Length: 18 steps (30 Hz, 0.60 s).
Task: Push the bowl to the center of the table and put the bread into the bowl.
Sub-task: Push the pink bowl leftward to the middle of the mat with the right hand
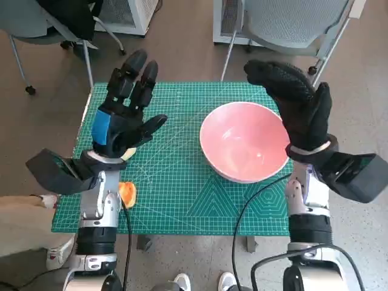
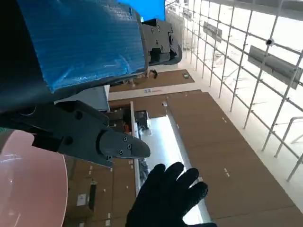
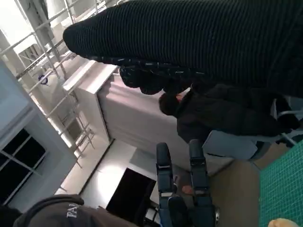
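Note:
A pink bowl (image 1: 244, 143) stands on the right half of the green cutting mat (image 1: 176, 200). My right hand (image 1: 300, 112) is raised beside the bowl's right rim, fingers close together, holding nothing. Over the mat's left part my left hand (image 1: 124, 112) is also lifted, with its fingers apart and empty. An orange piece of bread (image 1: 127, 193) lies at the mat's left front, partly hidden by my left forearm. The left wrist view shows the bowl (image 2: 28, 189) and the gloved right hand (image 2: 165, 198) beyond my left hand (image 2: 90, 71). My right hand (image 3: 189, 42) fills the right wrist view's top.
Grey chairs (image 1: 285, 24) stand behind the table. A person's leg (image 1: 18, 224) is at the left edge and shoes (image 1: 182, 282) show at the front. A black cable (image 1: 254, 197) crosses the mat's right front. A person in dark clothing (image 3: 222, 118) sits beyond the table.

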Available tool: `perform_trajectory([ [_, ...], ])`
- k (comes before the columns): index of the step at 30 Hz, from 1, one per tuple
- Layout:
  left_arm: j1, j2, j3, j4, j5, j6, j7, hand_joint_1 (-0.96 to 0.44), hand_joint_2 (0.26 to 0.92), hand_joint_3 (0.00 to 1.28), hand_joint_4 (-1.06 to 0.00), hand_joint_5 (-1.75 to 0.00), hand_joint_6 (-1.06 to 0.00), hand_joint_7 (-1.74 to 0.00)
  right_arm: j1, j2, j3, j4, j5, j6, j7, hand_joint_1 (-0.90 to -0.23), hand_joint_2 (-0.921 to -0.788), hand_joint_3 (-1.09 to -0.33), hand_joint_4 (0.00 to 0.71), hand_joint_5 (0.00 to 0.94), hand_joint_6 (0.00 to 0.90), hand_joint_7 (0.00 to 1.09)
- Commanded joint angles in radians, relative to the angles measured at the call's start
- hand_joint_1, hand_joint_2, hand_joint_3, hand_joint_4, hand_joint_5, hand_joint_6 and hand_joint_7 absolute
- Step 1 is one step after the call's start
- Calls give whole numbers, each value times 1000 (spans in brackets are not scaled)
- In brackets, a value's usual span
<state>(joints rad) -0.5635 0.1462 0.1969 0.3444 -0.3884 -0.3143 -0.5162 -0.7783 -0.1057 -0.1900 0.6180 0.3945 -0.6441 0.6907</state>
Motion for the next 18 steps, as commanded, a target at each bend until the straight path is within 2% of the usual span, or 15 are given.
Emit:
perform_trajectory([
  [1, -4, 5, -6, -2, 9, -10, -5, -384, 921, 159, -83, -5, -11, -484, 17, 1, 0, -1, 6, 15, 0, -658, -921, -841, 33, 0, -1, 281],
  [10, -4, 6, -8, 4, 10, -15, -7, -382, 921, 164, -84, -4, -15, -481, 24, -3, -6, -7, 3, 15, -8, -655, -921, -839, 37, 2, 0, 288],
  [18, 0, 5, -9, 4, 12, -19, -6, -382, 921, 164, -86, -4, -17, -479, 16, -28, -30, 17, 2, 5, -18, -658, -921, -830, 43, 4, 1, 298],
])
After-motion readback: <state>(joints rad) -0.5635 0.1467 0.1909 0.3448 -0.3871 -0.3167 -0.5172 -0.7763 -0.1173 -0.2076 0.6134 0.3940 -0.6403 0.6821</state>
